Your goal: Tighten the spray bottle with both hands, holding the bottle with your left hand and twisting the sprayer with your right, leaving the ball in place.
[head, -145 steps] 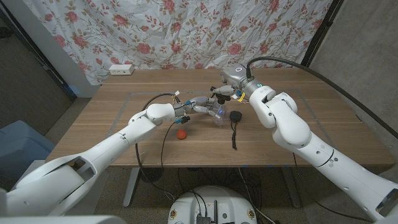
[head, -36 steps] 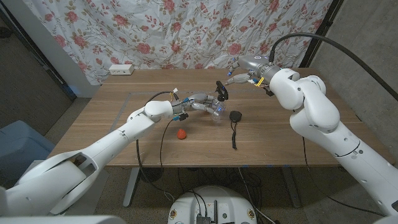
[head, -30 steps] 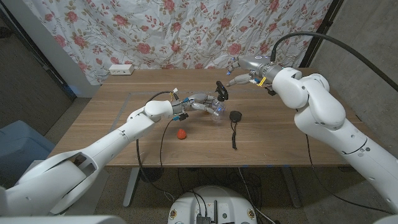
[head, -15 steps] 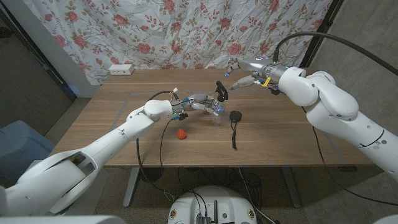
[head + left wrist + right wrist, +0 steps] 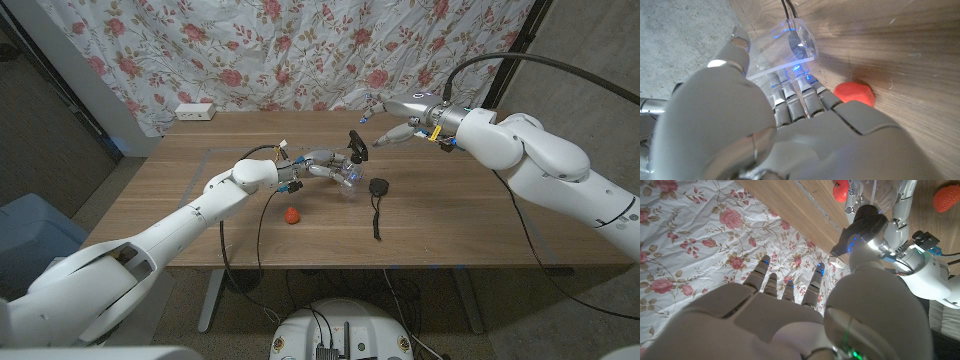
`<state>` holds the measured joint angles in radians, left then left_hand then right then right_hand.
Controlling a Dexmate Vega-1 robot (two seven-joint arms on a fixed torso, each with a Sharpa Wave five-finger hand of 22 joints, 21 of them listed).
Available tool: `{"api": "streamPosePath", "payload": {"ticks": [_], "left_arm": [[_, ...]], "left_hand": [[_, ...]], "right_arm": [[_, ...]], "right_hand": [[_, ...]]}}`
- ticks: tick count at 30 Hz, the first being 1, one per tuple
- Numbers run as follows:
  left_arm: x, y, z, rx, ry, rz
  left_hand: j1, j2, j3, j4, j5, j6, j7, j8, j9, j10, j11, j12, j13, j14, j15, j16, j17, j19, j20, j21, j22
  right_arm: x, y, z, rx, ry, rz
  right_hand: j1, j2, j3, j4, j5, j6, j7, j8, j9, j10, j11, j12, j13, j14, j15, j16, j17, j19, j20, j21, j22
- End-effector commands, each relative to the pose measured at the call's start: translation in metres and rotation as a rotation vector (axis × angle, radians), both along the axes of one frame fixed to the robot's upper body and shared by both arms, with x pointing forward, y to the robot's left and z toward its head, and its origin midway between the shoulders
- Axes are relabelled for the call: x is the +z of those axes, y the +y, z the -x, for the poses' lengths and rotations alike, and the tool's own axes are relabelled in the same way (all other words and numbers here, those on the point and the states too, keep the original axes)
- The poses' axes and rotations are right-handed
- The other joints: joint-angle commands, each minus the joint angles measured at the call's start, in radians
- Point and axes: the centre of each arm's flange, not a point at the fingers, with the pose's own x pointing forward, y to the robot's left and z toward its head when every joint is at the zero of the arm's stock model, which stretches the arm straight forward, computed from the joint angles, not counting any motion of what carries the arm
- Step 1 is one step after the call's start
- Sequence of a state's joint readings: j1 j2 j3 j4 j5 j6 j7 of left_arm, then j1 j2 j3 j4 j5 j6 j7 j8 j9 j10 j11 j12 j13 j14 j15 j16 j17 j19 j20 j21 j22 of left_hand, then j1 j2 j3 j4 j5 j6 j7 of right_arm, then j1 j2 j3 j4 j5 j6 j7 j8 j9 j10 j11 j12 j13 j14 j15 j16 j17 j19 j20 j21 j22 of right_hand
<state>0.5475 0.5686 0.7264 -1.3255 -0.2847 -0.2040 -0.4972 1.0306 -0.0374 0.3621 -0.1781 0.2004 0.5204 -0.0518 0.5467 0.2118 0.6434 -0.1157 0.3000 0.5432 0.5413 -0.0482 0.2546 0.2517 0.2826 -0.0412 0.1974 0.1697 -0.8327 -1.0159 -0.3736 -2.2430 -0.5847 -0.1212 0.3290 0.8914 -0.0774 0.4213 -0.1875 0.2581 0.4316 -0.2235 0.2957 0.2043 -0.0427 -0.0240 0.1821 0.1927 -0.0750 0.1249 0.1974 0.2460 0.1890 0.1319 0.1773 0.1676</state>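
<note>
A clear spray bottle is held upright at the table's middle, and my left hand grips its body. Its black sprayer sticks up at the top. In the left wrist view the clear bottle sits under my left hand's fingers, with the red ball close beside them. On the wood, the red ball lies nearer the front edge than the bottle. My right hand hovers open above the table, right of the sprayer and apart from it. Spread fingers of my right hand point at the curtain.
A black puck with a cable lies just right of the bottle. A white power strip sits at the table's far left edge. A flowered curtain hangs behind the table. My left arm crosses the right wrist view.
My right hand has let go of the sprayer and drawn away to the right and up, fingers spreading. The left hand, bottle and ball have stayed put.
</note>
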Motion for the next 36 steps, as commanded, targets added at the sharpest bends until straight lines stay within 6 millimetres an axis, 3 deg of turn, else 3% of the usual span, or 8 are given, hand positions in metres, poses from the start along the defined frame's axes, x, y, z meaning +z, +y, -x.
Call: {"api": "streamPosePath", "payload": {"ticks": [1, 20, 36], "left_arm": [[0.0, -0.002, 0.002, 0.002, 0.003, -0.012], [0.002, -0.005, 0.0, -0.006, 0.001, -0.015], [0.0, -0.003, 0.001, -0.002, 0.004, -0.013]], "left_hand": [[-0.067, 0.151, 0.014, 0.009, 0.003, 0.013, 0.001, 0.311, 0.001, 0.054, -0.033, 0.01, 0.016, 0.01, -0.11, 0.0, 0.004, 0.008, -0.043, -0.003, 0.003], [-0.061, 0.155, 0.014, 0.007, 0.003, 0.015, 0.006, 0.312, 0.001, 0.057, -0.025, 0.011, 0.018, 0.013, -0.109, 0.001, 0.005, 0.009, -0.042, -0.003, 0.003], [-0.062, 0.156, 0.015, 0.009, 0.003, 0.014, 0.002, 0.312, 0.001, 0.055, -0.031, 0.011, 0.019, 0.012, -0.109, -0.001, 0.005, 0.009, -0.041, -0.003, 0.003]], "right_arm": [[-0.004, -0.005, -0.006, 0.074, -0.029, 0.004], [-0.012, 0.001, -0.015, 0.141, -0.004, -0.01], [-0.016, 0.007, -0.023, 0.153, 0.015, -0.002]], "right_hand": [[0.035, -0.001, 0.015, 0.002, 0.01, 0.014, 0.002, 0.002, 0.003, 0.003, -0.019, 0.01, 0.003, 0.001, -0.01, 0.007, -0.002, 0.005, -0.009, 0.009, -0.001], [0.112, -0.01, 0.025, 0.011, 0.021, 0.14, 0.002, 0.045, 0.01, 0.031, -0.07, 0.019, -0.001, 0.004, -0.037, 0.012, -0.015, 0.01, -0.028, 0.009, -0.001], [0.122, -0.003, 0.023, 0.018, 0.02, 0.187, 0.002, 0.061, 0.012, 0.046, -0.073, 0.022, -0.002, 0.005, -0.043, 0.015, -0.015, 0.013, -0.031, 0.01, -0.001]]}}
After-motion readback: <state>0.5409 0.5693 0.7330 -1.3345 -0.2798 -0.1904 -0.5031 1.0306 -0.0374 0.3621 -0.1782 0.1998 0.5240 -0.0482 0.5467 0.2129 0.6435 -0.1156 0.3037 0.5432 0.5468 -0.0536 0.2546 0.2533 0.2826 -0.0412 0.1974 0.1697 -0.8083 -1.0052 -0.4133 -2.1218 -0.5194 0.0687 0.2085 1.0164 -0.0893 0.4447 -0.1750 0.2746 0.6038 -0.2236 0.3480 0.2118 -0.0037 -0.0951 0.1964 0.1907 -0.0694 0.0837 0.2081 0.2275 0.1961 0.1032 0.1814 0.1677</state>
